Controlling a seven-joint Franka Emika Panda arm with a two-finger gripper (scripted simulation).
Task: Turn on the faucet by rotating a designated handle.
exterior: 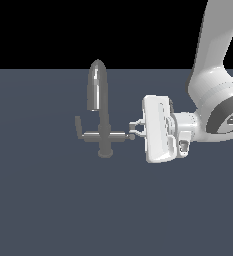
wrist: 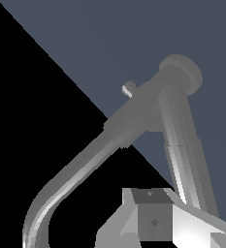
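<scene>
The grey faucet (exterior: 97, 90) stands on the dark floor, with its arched spout up and its round base (exterior: 105, 152) below. Its crossbar has a left arm (exterior: 80, 131) and the handle (exterior: 117, 134) pointing towards the exterior view's right. My gripper (exterior: 134, 129) reaches in sideways from that side. Its jaws are a little apart and are just above the handle's outer end. In the wrist view the handle (wrist: 182, 155) runs from the stem past one finger (wrist: 151, 218), and the spout (wrist: 75, 174) curves away. I cannot tell whether the fingers touch the handle.
The white arm (exterior: 215, 85) comes down from the upper part of the exterior view's right. The flat dark grey floor (exterior: 48, 200) lies all around the faucet. No other object shows.
</scene>
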